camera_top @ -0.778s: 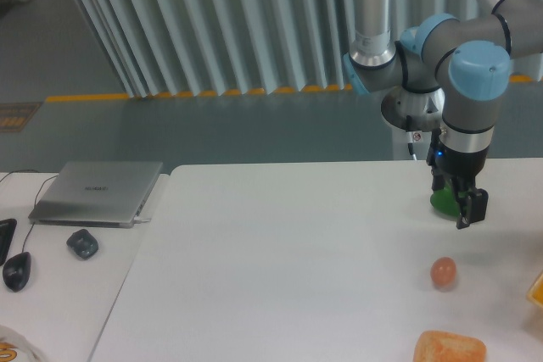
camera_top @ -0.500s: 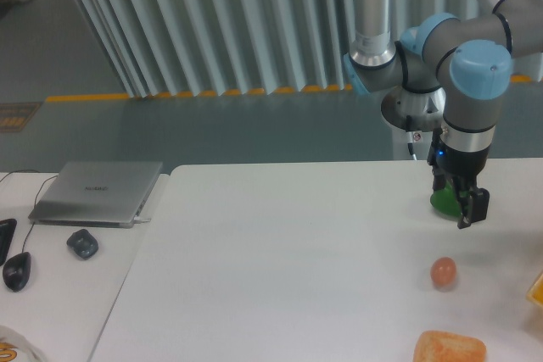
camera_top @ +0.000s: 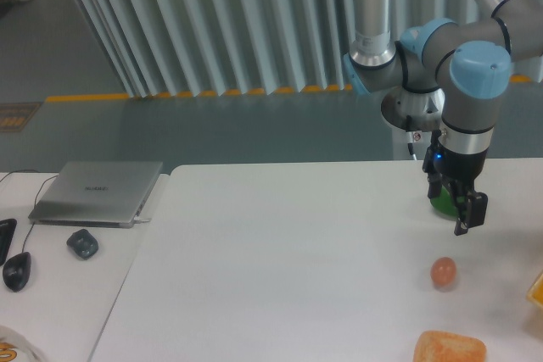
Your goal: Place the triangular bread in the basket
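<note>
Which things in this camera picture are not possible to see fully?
- Triangular bread: bottom edge cuts it off.
- Basket: perhaps the yellow-orange corner at the right edge; too little shows.
- Green object: partly hidden behind the gripper.
- Jaws: too dark to tell if open or shut.

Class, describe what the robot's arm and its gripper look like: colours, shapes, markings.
The arm is made of silver-grey metal tubes joined by rounded grey joints with light blue caps. A small blue light glows at the wrist. The gripper is black and narrow, with two dark jaws.
</note>
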